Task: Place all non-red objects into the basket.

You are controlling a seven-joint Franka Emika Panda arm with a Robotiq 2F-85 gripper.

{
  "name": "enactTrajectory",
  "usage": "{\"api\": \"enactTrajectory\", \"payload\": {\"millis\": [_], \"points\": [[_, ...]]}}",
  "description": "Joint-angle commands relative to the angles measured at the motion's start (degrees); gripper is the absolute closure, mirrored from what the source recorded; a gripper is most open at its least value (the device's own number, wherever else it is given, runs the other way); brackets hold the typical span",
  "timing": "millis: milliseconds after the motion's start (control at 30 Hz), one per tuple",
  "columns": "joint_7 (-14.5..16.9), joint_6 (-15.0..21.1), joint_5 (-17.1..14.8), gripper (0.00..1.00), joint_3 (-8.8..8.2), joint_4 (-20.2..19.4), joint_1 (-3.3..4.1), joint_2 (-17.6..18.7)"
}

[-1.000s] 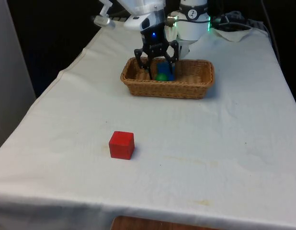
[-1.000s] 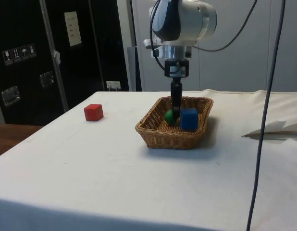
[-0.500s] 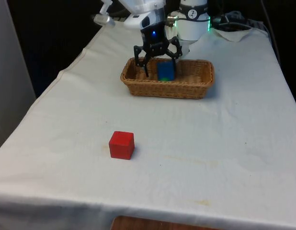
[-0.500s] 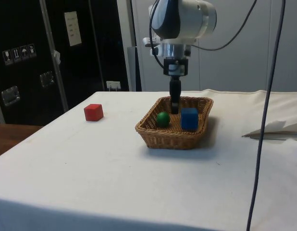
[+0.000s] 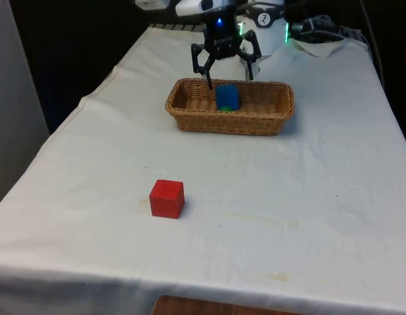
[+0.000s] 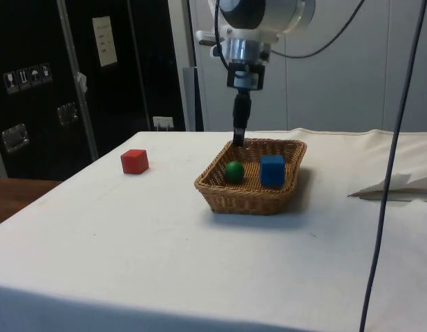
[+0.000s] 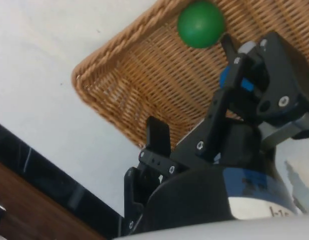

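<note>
A woven basket (image 5: 229, 125) (image 6: 244, 200) stands at the far middle of the table. Inside it lie a blue cube (image 5: 227, 97) (image 6: 272, 169) and a green ball (image 6: 233, 171) (image 7: 200, 24), side by side and free. My gripper (image 5: 228, 75) (image 6: 238, 138) hangs open just above the basket's far rim, nothing between its fingers (image 7: 158, 137). From the wrist, the ball rests on the basket floor (image 7: 144, 75) beyond the fingertips. A red cube (image 5: 167, 198) (image 6: 134, 161) sits alone on the cloth, well towards the near side and to the front view's left of the basket.
Black cables (image 5: 321, 29) and crumpled cloth lie at the far corner on the front view's right. A cable (image 6: 390, 173) hangs down at the side view's right. The table's edge (image 7: 54, 165) runs close behind the basket.
The gripper has let go of the green ball in the basket, opened wide and risen out of the basket towards its far rim. The ball rests beside the blue cube.
</note>
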State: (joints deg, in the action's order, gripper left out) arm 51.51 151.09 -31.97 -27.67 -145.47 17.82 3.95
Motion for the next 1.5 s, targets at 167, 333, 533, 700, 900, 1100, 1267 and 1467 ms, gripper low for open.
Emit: {"api": "enactTrajectory", "payload": {"millis": [167, 333, 533, 700, 900, 1100, 1267, 1467], "points": [[-5.67, -0.17, 4.13, 0.0, 0.06, 0.57, 0.11, -1.72], [-9.74, -0.74, 6.76, 0.0, 0.29, 1.78, 0.17, -3.04], [-12.83, -1.32, 8.59, 0.0, 0.52, 3.04, 0.17, -3.84], [-15.76, -1.83, 10.49, 0.0, 0.74, 4.35, 0.17, -4.3], [-19.19, -2.29, 12.72, 0.0, 1.09, 6.7, 0.29, -4.18], [-21.6, -2.69, 14.5, 0.0, 1.38, 8.42, 0.29, -3.95], [-22.57, -2.64, 15.01, 0.0, 1.66, 9.4, 0.4, -4.24], [-26.36, -3.09, 18.74, 0.0, 1.72, 11.92, 0.46, -2.75]]}}
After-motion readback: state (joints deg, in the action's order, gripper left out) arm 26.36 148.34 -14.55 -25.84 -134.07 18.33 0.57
